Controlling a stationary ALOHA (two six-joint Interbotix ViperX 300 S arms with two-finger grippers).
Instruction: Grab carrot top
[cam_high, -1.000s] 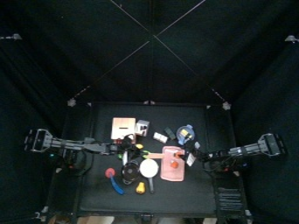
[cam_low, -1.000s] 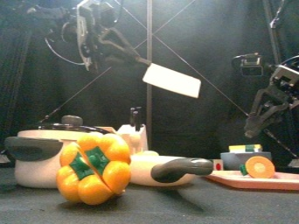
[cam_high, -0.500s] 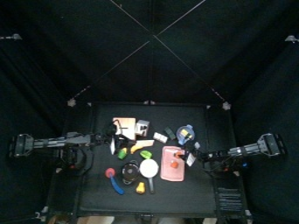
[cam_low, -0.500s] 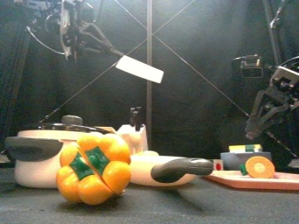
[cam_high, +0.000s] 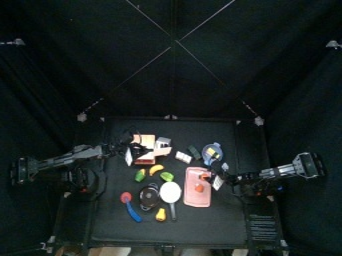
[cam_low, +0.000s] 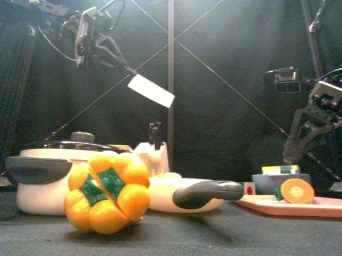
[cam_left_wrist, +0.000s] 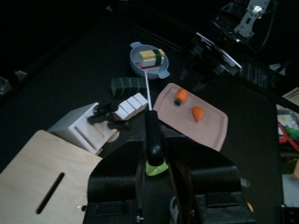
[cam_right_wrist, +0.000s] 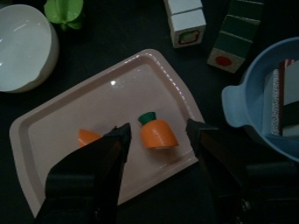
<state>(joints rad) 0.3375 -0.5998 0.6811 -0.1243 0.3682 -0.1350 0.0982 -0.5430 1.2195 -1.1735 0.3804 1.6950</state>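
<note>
Right gripper (cam_right_wrist: 158, 144): hanging over the tray (cam_right_wrist: 70, 114), jaws standing wide apart, holding nothing.
Carrot top (cam_right_wrist: 156, 131): lying on the tray between the right jaws' tips, green end turned away from them; a second orange piece (cam_right_wrist: 90, 136) is lying just beside it.
Left gripper (cam_left_wrist: 156, 171): raised above the table's left side, clamping a knife (cam_low: 150, 89) by the handle, pale blade hanging in the air.
Surface: black table (cam_high: 227, 220), crowded.
Room: black curtains are closing it in.
Count: one tray, two carrot pieces, one white pan (cam_right_wrist: 24, 48), one blue bowl (cam_right_wrist: 271, 83), one yellow pepper (cam_low: 106, 190), one pot (cam_low: 60, 165).
</note>
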